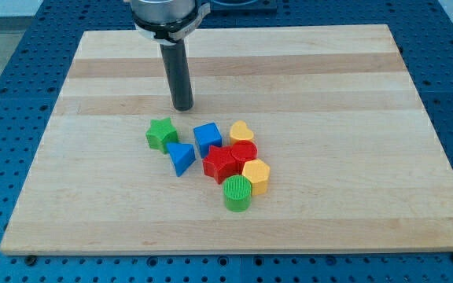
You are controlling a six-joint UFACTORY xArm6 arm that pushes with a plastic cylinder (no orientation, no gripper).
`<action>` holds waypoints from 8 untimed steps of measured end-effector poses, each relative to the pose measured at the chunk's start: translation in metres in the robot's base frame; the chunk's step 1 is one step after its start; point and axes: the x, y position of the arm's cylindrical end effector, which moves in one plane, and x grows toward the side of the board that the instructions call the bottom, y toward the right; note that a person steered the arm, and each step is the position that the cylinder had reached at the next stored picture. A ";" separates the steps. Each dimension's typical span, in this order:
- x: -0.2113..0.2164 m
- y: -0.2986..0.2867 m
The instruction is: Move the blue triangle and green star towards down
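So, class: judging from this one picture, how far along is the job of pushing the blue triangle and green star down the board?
Nothing looks done yet: the green star and blue triangle sit mid-board beside the cluster. In hand: my tip stands just above the star, apart from it. Left: pushing both blocks toward the view's bottom.

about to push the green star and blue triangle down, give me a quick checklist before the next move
1. Targets in view: green star and blue triangle both visible, ok.
2. My tip sits toward the view's top of both targets, apart from them, ok.
3. Tip lined up: it stands between the star and the blue cube; one straight push may not catch both, not ok.
4. Path toward the view's bottom under star and triangle: bare board, ok.
5. Neighbours: blue cube close beside the triangle, could get dragged, not ok.
6. Whether triangle and cube touch: cannot tell.
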 end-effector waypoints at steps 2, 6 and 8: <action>0.048 -0.016; 0.129 -0.036; 0.116 -0.012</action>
